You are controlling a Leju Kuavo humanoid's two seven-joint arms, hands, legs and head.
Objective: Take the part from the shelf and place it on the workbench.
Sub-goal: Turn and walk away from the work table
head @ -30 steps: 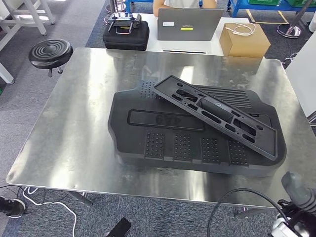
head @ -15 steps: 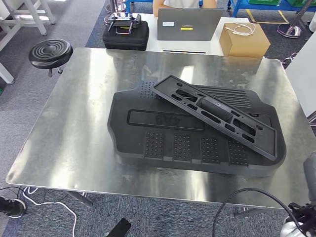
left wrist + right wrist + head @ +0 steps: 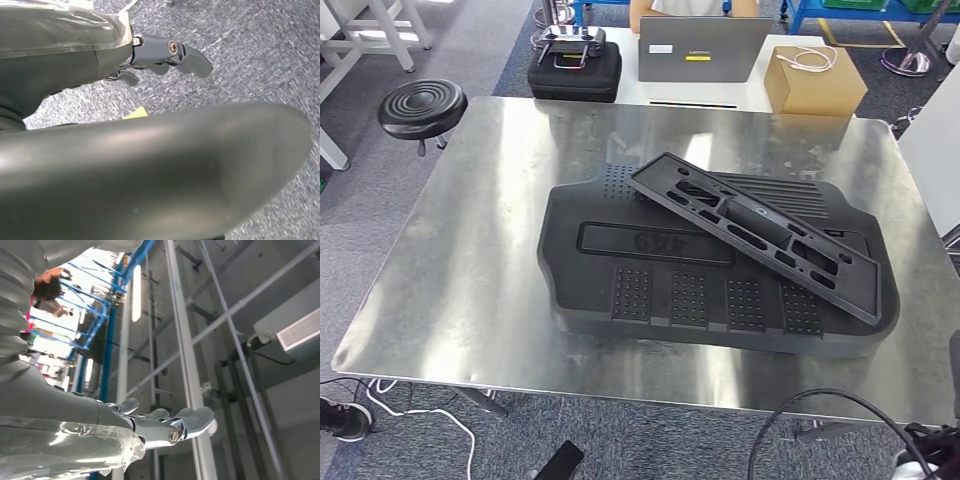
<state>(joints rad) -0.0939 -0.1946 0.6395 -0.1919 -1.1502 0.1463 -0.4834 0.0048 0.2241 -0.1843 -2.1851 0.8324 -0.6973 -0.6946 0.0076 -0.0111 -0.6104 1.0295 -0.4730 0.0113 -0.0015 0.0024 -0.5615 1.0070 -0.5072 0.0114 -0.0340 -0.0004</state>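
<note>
A large black moulded panel [image 3: 622,255] lies flat in the middle of the steel workbench [image 3: 471,250]. A long black slotted frame part [image 3: 758,230] rests slanted across the panel's right half, with no hand touching it. My right hand [image 3: 170,422] is raised with its fingers stretched out against ceiling pipes and holds nothing. My left hand [image 3: 166,55] hangs over grey carpet, its fingers extended and nothing in them.
Behind the workbench a white table carries a black case [image 3: 575,65], a laptop [image 3: 701,50] and a cardboard box [image 3: 814,80], with a person seated behind the laptop. A black stool [image 3: 422,105] stands at the far left. A black cable [image 3: 818,400] loops at the front right.
My right hand has slid from the lower right corner of the head view out toward the right edge. The two black parts have not moved.
</note>
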